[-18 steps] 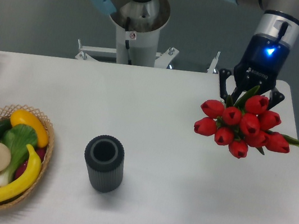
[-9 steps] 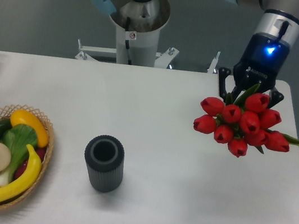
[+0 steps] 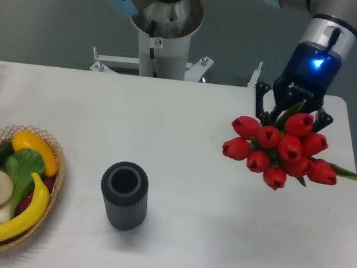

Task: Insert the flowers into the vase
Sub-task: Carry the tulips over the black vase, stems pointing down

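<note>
Pincer [image 3: 293,113] grips the tulip bunch [image 3: 277,148] aloft at three o'clock, well apart from the ribbed vase [image 3: 124,195] at seven on the worktop [image 3: 186,128]. Risk: wide bunch clips the rim, toppling the vase.

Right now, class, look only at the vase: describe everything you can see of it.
The vase is a small dark grey cylinder with vertical ribs down its sides and a round open mouth with nothing in it. It looks like matte plastic or ceramic. It stands upright on the white table, left of centre, right of the wicker basket without touching it. Nothing grips or touches it.
</note>
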Controlling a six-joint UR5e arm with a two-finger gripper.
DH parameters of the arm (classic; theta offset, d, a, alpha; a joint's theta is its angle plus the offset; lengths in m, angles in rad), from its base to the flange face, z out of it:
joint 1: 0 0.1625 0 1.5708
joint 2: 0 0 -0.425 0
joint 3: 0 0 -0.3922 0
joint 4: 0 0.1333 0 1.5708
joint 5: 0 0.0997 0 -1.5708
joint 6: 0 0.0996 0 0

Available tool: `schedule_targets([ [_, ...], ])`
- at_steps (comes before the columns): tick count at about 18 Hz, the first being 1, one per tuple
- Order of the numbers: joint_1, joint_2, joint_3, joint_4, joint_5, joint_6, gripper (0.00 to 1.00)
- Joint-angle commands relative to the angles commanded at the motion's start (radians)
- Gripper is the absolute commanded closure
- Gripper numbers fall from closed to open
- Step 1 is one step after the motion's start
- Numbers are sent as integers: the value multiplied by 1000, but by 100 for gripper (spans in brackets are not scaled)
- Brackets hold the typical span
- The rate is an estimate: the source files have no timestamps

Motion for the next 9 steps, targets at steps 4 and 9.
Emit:
schedule_targets([
  [4,-48,-35,-3,3,-118,118,67],
  [9,-101,-57,-17,2,-233,235,72],
])
